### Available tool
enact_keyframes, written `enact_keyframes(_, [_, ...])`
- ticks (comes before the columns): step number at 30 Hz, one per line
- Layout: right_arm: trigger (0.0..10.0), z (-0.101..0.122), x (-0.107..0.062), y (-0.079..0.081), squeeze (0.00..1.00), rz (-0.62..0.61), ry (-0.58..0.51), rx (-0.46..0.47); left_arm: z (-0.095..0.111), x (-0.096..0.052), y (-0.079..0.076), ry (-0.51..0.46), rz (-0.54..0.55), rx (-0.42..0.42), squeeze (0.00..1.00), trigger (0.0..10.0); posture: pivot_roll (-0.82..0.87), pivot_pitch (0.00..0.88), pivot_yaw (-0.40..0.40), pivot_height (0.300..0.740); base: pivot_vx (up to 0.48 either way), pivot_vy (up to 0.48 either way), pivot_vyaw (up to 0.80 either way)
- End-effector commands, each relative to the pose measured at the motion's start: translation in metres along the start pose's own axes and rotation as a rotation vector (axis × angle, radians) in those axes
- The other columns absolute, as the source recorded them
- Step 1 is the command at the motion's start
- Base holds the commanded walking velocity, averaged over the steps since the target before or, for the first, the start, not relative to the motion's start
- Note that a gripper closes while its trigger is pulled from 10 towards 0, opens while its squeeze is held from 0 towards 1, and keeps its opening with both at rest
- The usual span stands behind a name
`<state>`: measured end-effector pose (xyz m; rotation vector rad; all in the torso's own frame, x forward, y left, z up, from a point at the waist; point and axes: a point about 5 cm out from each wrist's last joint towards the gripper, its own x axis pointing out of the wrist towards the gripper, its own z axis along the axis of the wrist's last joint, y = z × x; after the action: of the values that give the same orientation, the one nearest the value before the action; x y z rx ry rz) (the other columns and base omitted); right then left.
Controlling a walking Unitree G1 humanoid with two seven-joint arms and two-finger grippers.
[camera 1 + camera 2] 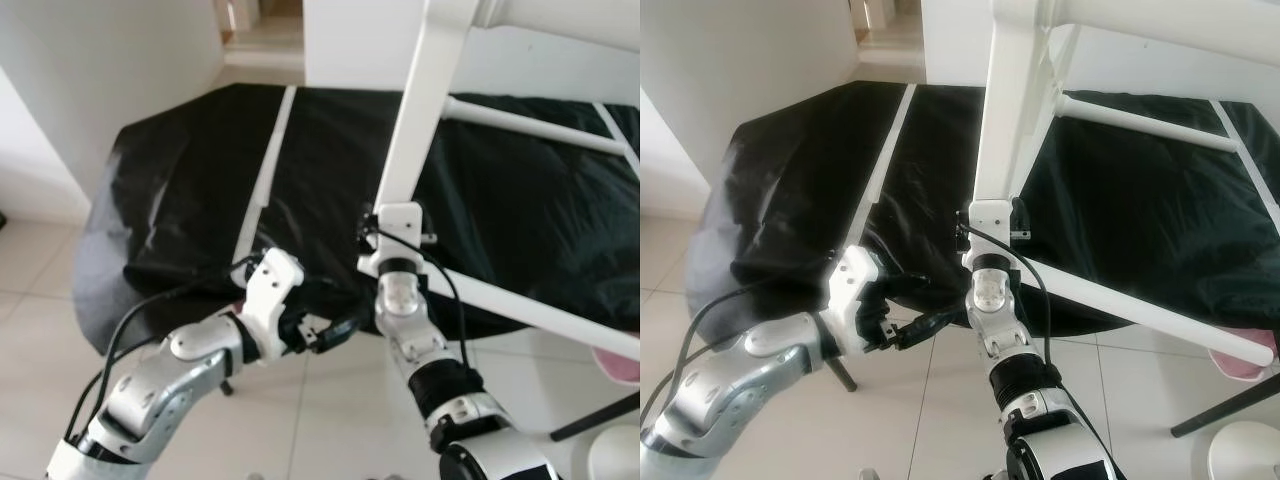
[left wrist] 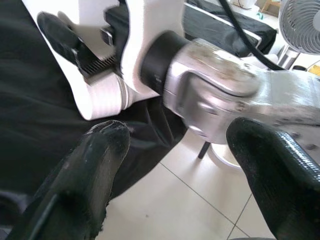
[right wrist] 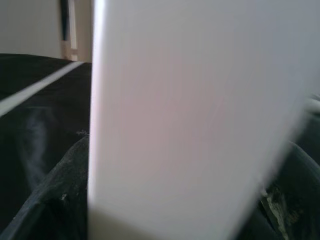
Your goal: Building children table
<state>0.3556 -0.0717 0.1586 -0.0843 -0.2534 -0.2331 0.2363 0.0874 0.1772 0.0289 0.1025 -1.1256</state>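
Black sheet [image 1: 200,180] over tile floor [image 1: 330,420]; right jaws clamp white leg [image 1: 420,110], left jaws agape.

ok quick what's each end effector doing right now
Left end effector: open, holding nothing, beside the right wrist.
Right end effector: shut on the flat white wooden table leg.

A black sheet [image 1: 200,190] covers the surface; a white fan [image 2: 300,22] stands on pale floor tiles [image 1: 330,400] at five o'clock.
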Motion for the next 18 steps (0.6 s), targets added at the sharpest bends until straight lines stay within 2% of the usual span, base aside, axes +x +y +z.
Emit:
enact_keyframes(1, [10.0, 0.012, -0.003, 0.019, 0.0, -0.033, -0.009, 0.071, 0.0, -0.002, -0.009, 0.014, -0.124, 0.001, 0.0, 10.0, 0.1, 0.068, -0.035, 0.74, 0.0, 0.0, 0.0])
enact_keyframes(6, [10.0, 0.013, 0.001, 0.025, 0.0, -0.049, 0.017, 0.092, 0.0, -0.002, -0.008, 0.015, -0.12, -0.001, 0.0, 10.0, 0.1, 0.072, -0.036, 0.74, 0.0, 0.0, 0.0])
enact_keyframes(7, [10.0, 0.014, 0.002, 0.029, 0.05, -0.044, 0.032, 0.107, 0.0, -0.002, -0.009, 0.015, -0.119, -0.001, 0.0, 10.0, 0.11, 0.075, -0.036, 0.74, 0.0, 0.0, 0.0])
enact_keyframes(10, [10.0, 0.018, 0.004, 0.037, 0.04, -0.029, 0.052, 0.127, 0.0, -0.003, -0.01, 0.017, -0.116, -0.003, 0.0, 10.0, 0.11, 0.077, -0.037, 0.74, 0.0, 0.0, 0.0])
enact_keyframes(11, [5.9, 0.018, 0.004, 0.039, 0.04, -0.023, 0.06, 0.139, 0.0, -0.003, -0.01, 0.017, -0.116, -0.004, 0.0, 10.0, 0.11, 0.079, -0.038, 0.74, 0.0, 0.0, 0.0])
enact_keyframes(14, [5.9, 0.021, 0.005, 0.042, 0.04, -0.03, 0.066, 0.152, 0.001, -0.004, -0.011, 0.018, -0.116, -0.005, 0.0, 10.0, 0.11, 0.079, -0.038, 0.74, 0.0, 0.0, 0.0])
enact_keyframes(15, [4.0, 0.021, 0.006, 0.044, 0.04, -0.027, 0.073, 0.164, 0.001, -0.004, -0.011, 0.018, -0.116, -0.006, 0.0, 10.0, 0.11, 0.08, -0.037, 0.74, 0.0, 0.0, 0.0])
enact_keyframes(17, [4.0, 0.021, 0.006, 0.045, 0.04, -0.021, 0.084, 0.179, 0.001, -0.004, -0.012, 0.018, -0.116, -0.006, 0.0, 10.0, 0.11, 0.08, -0.037, 0.74, 0.0, 0.0, 0.0])
enact_keyframes(18, [0.0, 0.023, 0.006, 0.049, 0.02, 0.014, 0.086, 0.191, 0.001, -0.005, -0.012, 0.018, -0.116, -0.004, 0.0, 10.0, 0.11, 0.079, -0.037, 0.74, 0.0, 0.0, 0.0])
